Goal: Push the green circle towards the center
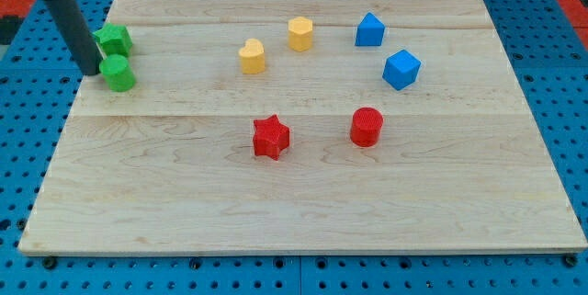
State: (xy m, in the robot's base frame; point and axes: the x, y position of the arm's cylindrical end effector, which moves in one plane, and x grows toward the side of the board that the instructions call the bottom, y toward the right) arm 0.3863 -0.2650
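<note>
Although the task named a green circle (118,73), that round green block sat far from the centre, close to the worktop's (303,212) left edge and near its top-left corner. Just beyond it, toward the top edge and touching or nearly touching it, lay a second green block (114,39) of a less regular shape, which I could not name with certainty. My tip (93,72), the lower end of a dark rod and the only tool on this arm, stood right at the circle's left side, touching it or a hair apart. Being a plain rod, it had nothing to spread, press together or pinch with.

Judging by this placing, the pushing step was just getting under way, with nearly all the travel left to do. The next move would call for a steady push rightward and slightly toward the bottom edge, kept behind the circle's middle so it does not slip sideways or drag its green neighbour along.

Farther out, a yellow heart (253,56) and a yellow hexagon (300,33) lay near the top middle, two blue blocks (369,29) (401,69) toward the top right, and a red star (271,137) and a red cylinder (366,127) near the centre. No containers were present.
</note>
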